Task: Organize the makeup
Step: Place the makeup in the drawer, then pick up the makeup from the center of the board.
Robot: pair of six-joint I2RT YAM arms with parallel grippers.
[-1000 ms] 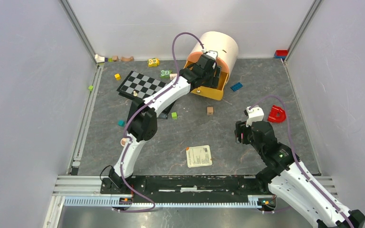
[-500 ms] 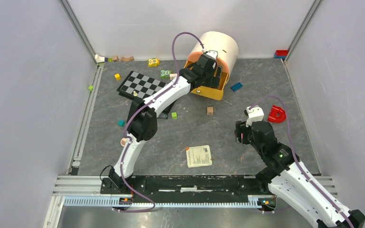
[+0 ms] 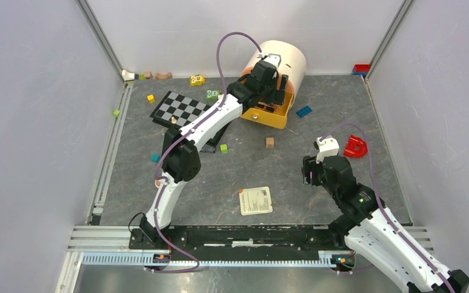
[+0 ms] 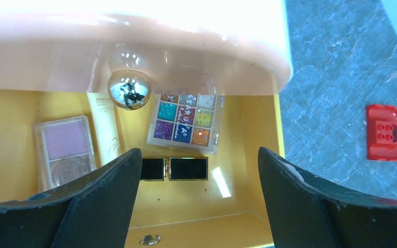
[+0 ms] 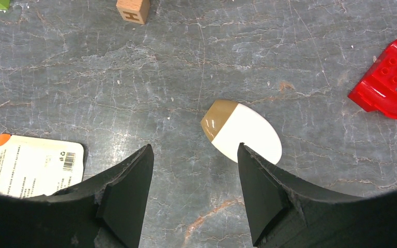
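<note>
So the left gripper (image 4: 197,170) is hanging over the yellow drawer (image 4: 250,124) with its jaws spread wide and nothing in them. The multicolour palette (image 4: 184,123), pink palette (image 4: 64,150), tube (image 4: 103,129) and two little black cases (image 4: 188,169) are already lying inside. The right gripper (image 5: 194,150) is hovering released above the sponge (image 5: 242,130), which is sitting on the table (image 5: 134,93). Looks like that one's going in next.

It's egg-shaped, so it's probably going to squirt out if pinched near the tip. Turning the wrist to straddle the short way across the fat middle seems smarter. The left arm should be lifting straight up, since the organiser (image 4: 134,41) is overhanging the drawer.

The back of the drawer is hiding under that overhang, a finger is covering part of the pink palette, and no brushes, compact or pencil are showing anywhere
</note>
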